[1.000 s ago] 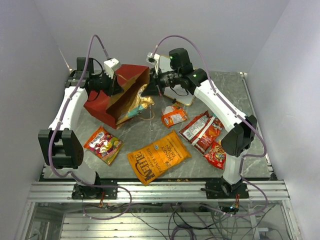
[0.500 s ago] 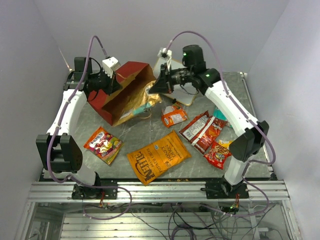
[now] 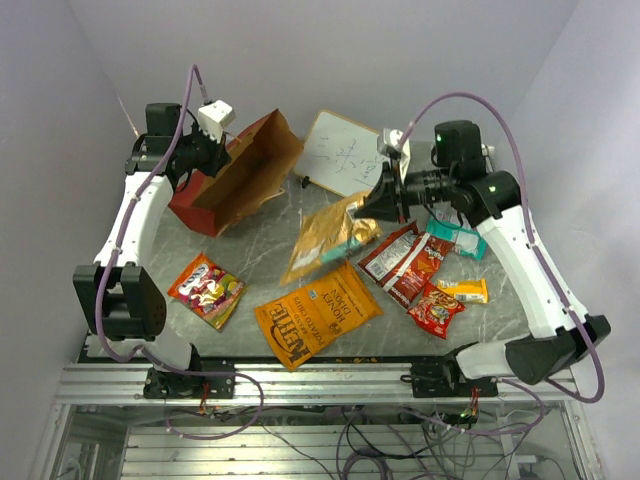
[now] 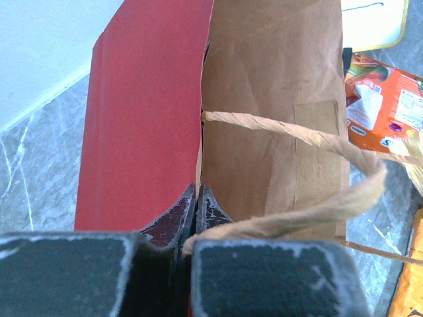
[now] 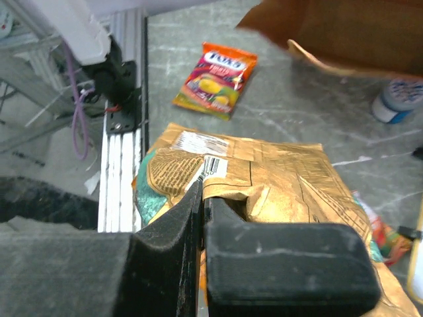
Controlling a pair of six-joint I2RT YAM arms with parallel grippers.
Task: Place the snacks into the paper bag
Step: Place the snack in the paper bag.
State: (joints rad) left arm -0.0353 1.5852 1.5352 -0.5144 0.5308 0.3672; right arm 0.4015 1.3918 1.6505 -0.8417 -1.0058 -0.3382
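Observation:
The paper bag (image 3: 245,178), red outside and brown inside, lies tilted at the back left with its mouth toward the table's middle. My left gripper (image 3: 207,155) is shut on its upper wall (image 4: 196,198), with a loop handle (image 4: 317,201) lying across the fingers. My right gripper (image 3: 373,205) is shut on the edge of a tan chip bag (image 3: 328,240), which hangs over the table's middle, apart from the paper bag; in the right wrist view the jaws (image 5: 203,193) pinch its top seam. On the table lie a large orange chip bag (image 3: 315,315), a colourful packet (image 3: 205,290), red and maroon packs (image 3: 405,262), a teal pack (image 3: 455,238) and a yellow bar (image 3: 462,290).
A white writing board (image 3: 340,150) lies at the back, behind the tan bag. A small red pack (image 3: 432,308) sits front right. An orange packet (image 4: 383,112) shows beyond the paper bag's mouth in the left wrist view. The table's metal rail (image 3: 320,380) runs along the near edge.
My right arm has swung right and forward, drawing the tan chip bag away from the paper bag's mouth. My left gripper has shifted the paper bag back and up.

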